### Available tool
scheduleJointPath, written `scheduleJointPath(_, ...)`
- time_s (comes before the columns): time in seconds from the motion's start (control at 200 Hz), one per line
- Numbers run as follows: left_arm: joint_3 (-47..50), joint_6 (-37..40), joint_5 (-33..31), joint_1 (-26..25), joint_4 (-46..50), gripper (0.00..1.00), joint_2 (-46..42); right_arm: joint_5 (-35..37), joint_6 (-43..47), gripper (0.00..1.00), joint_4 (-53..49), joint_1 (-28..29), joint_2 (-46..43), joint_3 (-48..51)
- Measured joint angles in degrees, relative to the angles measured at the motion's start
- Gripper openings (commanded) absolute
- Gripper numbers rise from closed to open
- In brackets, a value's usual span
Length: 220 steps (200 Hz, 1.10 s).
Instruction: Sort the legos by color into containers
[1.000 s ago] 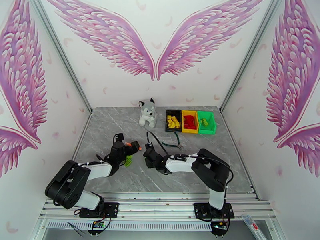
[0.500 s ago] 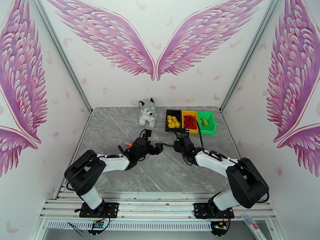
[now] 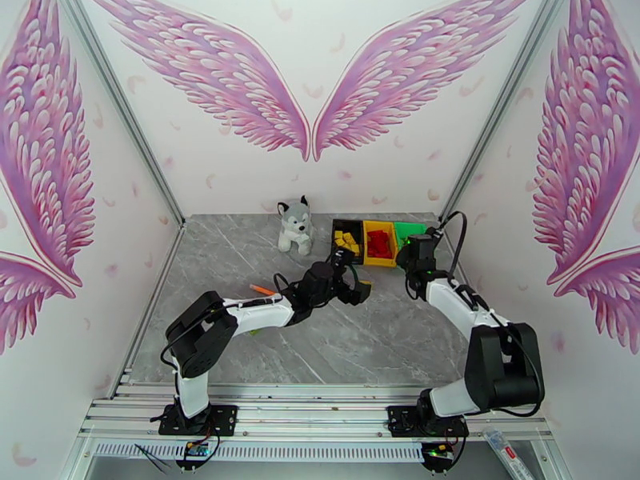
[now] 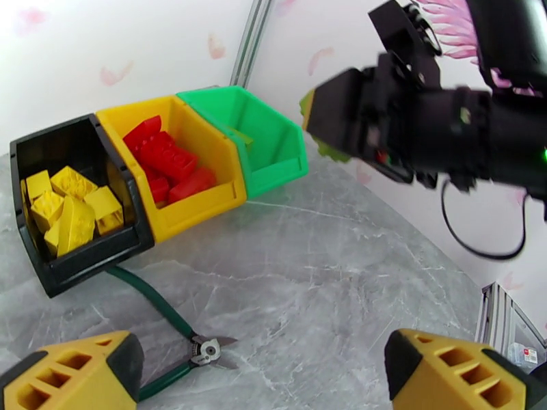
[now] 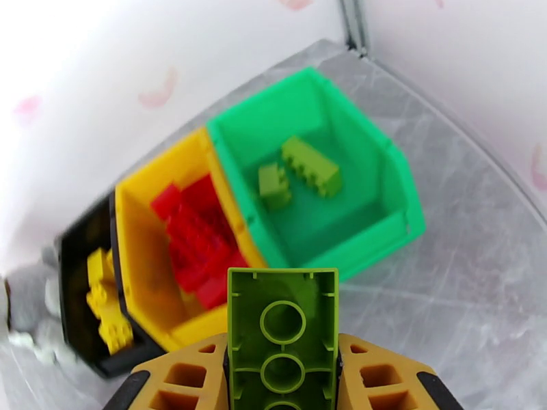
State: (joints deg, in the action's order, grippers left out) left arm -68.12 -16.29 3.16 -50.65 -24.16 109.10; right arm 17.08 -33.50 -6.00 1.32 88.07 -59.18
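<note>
Right claw (image 5: 282, 367) is clenched on a lime-green studded plastic brick (image 5: 282, 302). The brick is held lengthwise between the yellow fingers (image 5: 184, 377), its hollow underside towards the wrist camera.

Step in hand, in my judgement: carrying this brick to the container of its colour. The green open-top plastic bin (image 5: 383, 227) lies ahead of and below the claw, slightly to its right, with two lime-green bricks (image 5: 311, 165) inside. Joined to that bin's left are the yellow plastic bin (image 5: 137, 261), holding red bricks (image 5: 195, 240), and the black plastic bin (image 5: 78, 268), holding yellow bricks (image 5: 102, 295).

The next move calls for going forward until the brick hangs over the green opening, past the front rim, and then letting go. A drift to the left would drop it among the red.

Left claw (image 4: 263, 377) stands released, nothing between its fingers. Green-handled pliers (image 4: 198, 350) lie on the grey marbled surface (image 4: 328, 268) just ahead of it.

Not determinable:
- The brick's near end and the fingertips are cut off at the bottom edge of the right wrist view, and the black bin is blurred there.
- From above, the right claw (image 3: 418, 251) covers part of the green bin, so its height over the rim cannot be judged.
- Whether loose bricks lie beneath the left arm cannot be told.
</note>
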Motion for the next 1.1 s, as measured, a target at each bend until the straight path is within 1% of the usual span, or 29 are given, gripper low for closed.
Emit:
scheduleJointPath(0.13, -0.24, 1.07, -0.74, 0.24, 1.46, 0.99, 0.04, 0.55, -0.87, 0.17, -2.05, -2.54, 6.47, -7.54)
scheduleJointPath(0.165, -0.22, 1.14, -1.11, 0.39, 1.73, 0.99, 0.02, 0.57, -1.05, 0.2, -2.58, -3.04, 8.37, -9.46)
scheduleJointPath(0.23, 0.0, 1.25, -1.49, 0.66, 1.97, 0.99, -0.04, 0.55, -1.11, 0.22, -3.91, -3.82, 11.85, -12.96)
scheduleJointPath(0.285, 0.98, 1.27, -1.81, 1.05, 2.03, 0.99, -0.46, 0.57, -1.09, 0.27, -5.25, -4.31, 14.45, -15.65)
scheduleJointPath(0.355, 3.13, 1.11, -2.34, 1.88, 2.27, 0.99, -1.49, 0.81, -1.01, 0.35, -6.82, -4.61, 17.27, -18.8)
scheduleJointPath(0.425, 5.53, 0.83, -2.84, 2.95, 2.43, 0.99, -2.75, 1.05, -0.96, 0.46, -8.52, -4.7, 19.3, -21.35)
scheduleJointPath(0.54, 9.07, -0.48, -3.76, 4.74, 2.45, 0.99, -5.01, 1.36, 0.13, 0.68, -9.88, -4.7, 20.83, -23.5)
scheduleJointPath(0.63, 10.82, -1.68, -4.83, 6.01, 2.47, 0.99, -6.54, 1.4, 0.2, 0.78, -10.38, -4.7, 20.79, -23.52)
scheduleJointPath(0.75, 13.07, -3.04, -6.58, 6.95, 2.45, 0.99, -8.79, 0.83, 0.48, 0.8, -9.44, -4.7, 19.54, -21.57)
scheduleJointPath(0.92, 17.09, -3.93, -10.49, 7.32, 2.51, 0.99, -13.18, -3.21, 0.5, 0.83, -4.85, -4.0, 11.98, -12.7)
scheduleJointPath(1.015, 19.54, -4.37, -13.22, 7.56, 2.64, 0.99, -15.96, -5.66, 0.85, 0.85, -1.73, -1.46, 8.04, -8.92)
scheduleJointPath(1.1, 21.81, -5.07, -15.96, 8.26, 2.95, 0.99, -18.29, -8.35, 2.05, 0.85, 0.55, 2.78, 6.08, -7.15)
